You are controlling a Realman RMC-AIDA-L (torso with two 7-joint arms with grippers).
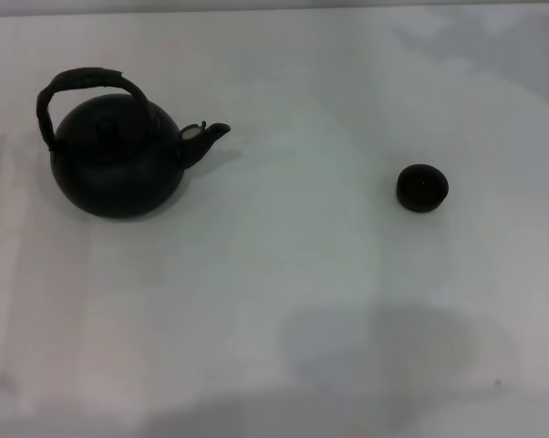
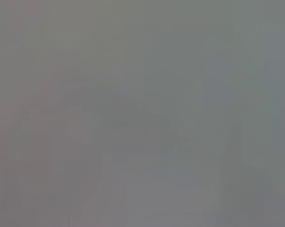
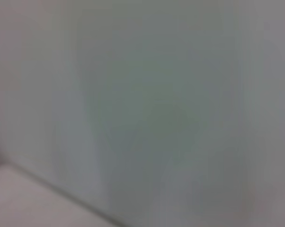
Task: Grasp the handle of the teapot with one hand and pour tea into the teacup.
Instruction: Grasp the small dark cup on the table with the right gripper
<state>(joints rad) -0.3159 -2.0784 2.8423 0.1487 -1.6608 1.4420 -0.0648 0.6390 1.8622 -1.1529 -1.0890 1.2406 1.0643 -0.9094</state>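
1. Two dark things stand on the pale worktop point(image 1: 284, 301) in the head view: the teapot point(image 1: 118, 162) in the upper left of the frame and the teacup point(image 1: 422, 188) right of centre, well apart from one another.
2. The teapot sits upright on its round belly, lid on, with the knob showing at the top of the body.
3. Its short curved spout point(image 1: 206, 137) points toward the right of the frame, roughly toward the teacup's side.
4. The handle point(image 1: 85, 87) arches over the lid, leaning a little toward the upper left; its upper stretch looks thicker and brownish.
5. The teacup stands upright, its mouth open to the camera; whether it holds anything cannot be told.
6. A faint grey shadow lies on the worktop in the lower middle of the frame.
7. No pincer appears in the head view, so neither arm's pincer can be described as released or clenched.
8. Both wrist views show only a blurred grey-white surface with nothing recognisable.
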